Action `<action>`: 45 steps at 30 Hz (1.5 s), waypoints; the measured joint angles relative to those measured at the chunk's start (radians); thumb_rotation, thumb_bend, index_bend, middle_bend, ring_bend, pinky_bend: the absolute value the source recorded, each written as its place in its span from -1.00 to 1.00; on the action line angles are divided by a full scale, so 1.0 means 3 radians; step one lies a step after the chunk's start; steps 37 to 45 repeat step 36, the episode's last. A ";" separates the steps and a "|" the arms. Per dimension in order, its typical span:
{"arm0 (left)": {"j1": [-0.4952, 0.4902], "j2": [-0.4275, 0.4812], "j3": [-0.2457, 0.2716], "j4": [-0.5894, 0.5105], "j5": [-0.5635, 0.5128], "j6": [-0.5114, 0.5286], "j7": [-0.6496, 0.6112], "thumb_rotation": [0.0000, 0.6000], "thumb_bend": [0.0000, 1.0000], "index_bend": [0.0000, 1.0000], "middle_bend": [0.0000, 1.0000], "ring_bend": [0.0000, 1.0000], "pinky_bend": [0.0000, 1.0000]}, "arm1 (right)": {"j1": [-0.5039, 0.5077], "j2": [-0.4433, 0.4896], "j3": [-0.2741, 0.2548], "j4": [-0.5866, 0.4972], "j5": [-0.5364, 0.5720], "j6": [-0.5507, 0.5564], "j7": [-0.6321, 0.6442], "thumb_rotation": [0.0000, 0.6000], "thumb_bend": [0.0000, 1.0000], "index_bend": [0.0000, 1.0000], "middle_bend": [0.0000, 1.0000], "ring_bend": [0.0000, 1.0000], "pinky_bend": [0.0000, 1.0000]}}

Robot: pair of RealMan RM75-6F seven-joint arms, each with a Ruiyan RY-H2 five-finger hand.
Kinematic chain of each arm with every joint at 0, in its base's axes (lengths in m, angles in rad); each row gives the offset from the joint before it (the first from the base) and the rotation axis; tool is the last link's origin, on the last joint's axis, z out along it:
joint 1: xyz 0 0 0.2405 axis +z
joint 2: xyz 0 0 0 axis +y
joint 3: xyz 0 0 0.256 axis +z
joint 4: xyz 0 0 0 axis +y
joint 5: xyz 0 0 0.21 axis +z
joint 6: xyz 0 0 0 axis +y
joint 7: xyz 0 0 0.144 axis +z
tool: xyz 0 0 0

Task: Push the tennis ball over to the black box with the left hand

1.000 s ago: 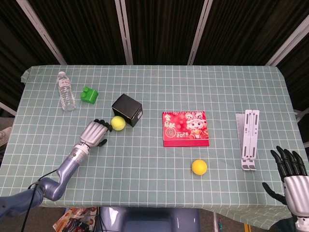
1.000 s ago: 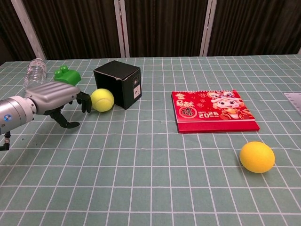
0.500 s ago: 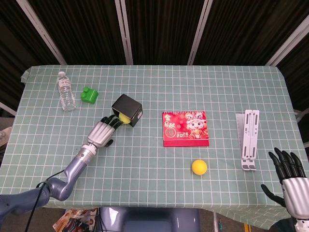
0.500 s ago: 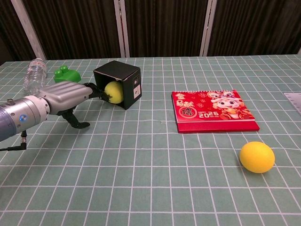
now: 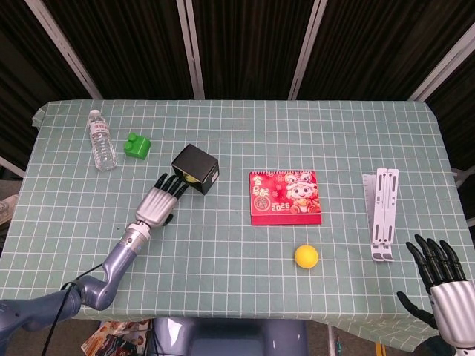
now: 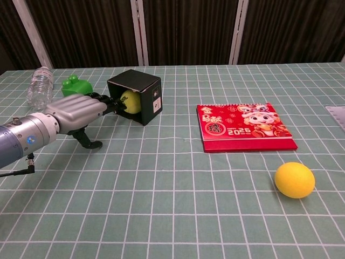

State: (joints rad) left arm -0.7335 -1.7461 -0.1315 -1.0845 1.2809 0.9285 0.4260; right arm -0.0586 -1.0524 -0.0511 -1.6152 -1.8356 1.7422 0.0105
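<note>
The yellow-green tennis ball sits inside the open side of the black box, pressed back into it; in the head view only a sliver of the ball shows under the box. My left hand lies low over the table, fingers stretched forward with the fingertips at the box's opening against the ball. From above the left hand lies just left of and in front of the box. My right hand hangs past the table's near right edge, fingers spread, holding nothing.
A water bottle and a green block lie at the back left. A red calendar sits mid-table, an orange ball in front of it, and a white folding stand at the right.
My left hand has slid forward and right, rolling the tennis ball from beside the box into its open side. The right hand has shifted slightly.
</note>
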 measured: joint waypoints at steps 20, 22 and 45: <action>0.0362 0.0842 0.0469 -0.1320 0.0367 0.0294 -0.0208 0.60 -0.60 -1.00 -1.00 -1.00 -0.98 | -0.0012 -0.0033 0.0029 -0.0025 0.0098 -0.0044 -0.0099 1.00 -0.52 -1.00 -1.00 -1.00 -1.00; 0.0515 0.1015 0.0583 -0.1507 0.0450 0.0510 -0.0212 0.66 -0.61 -1.00 -1.00 -1.00 -1.00 | -0.0017 -0.0048 0.0061 -0.0039 0.0183 -0.0062 -0.0176 1.00 -0.52 -1.00 -1.00 -1.00 -1.00; 0.1669 0.1692 0.1108 -0.1820 0.1128 0.2132 -0.0484 0.80 -0.69 -1.00 -1.00 -1.00 -1.00 | 0.0070 -0.0098 0.0266 -0.0157 0.0757 -0.0424 -0.0386 1.00 -0.52 -1.00 -1.00 -1.00 -1.00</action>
